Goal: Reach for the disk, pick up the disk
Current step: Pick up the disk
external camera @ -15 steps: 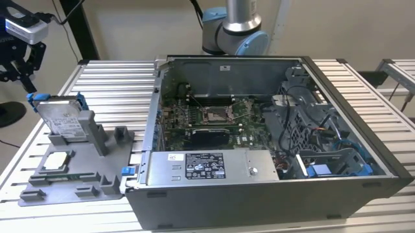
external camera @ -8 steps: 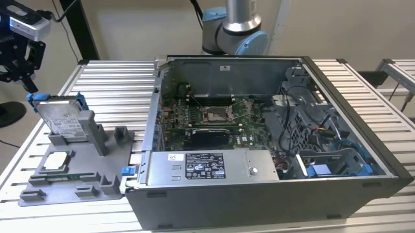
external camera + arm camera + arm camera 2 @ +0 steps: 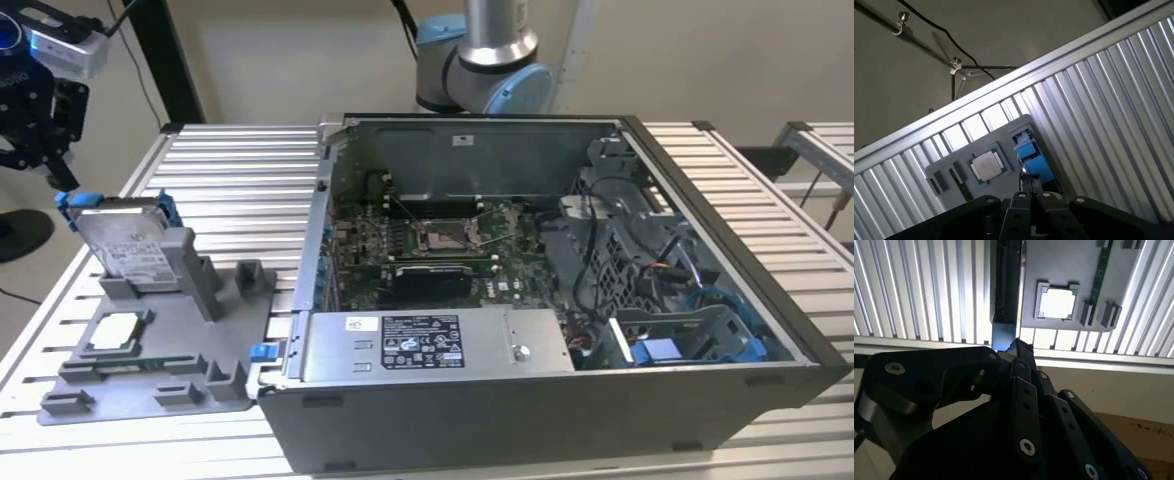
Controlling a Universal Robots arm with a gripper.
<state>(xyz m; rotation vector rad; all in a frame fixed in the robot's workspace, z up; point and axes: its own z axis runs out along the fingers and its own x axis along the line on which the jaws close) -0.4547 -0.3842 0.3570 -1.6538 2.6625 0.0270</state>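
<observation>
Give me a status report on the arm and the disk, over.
Gripper close above the disk. Disk upright in the gray fixture, not yet lifted. Nothing in between.

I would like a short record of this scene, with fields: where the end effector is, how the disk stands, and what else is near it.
end effector: above the disk, apart from it, at the exterior view's left edge
disk: upright in the grey fixture, in its blue bracket, not lifted
CPU chip: flat on the fixture, nearer the camera than the disk
computer case: open, to the exterior view's right of the fixture
table: metal slats
</observation>
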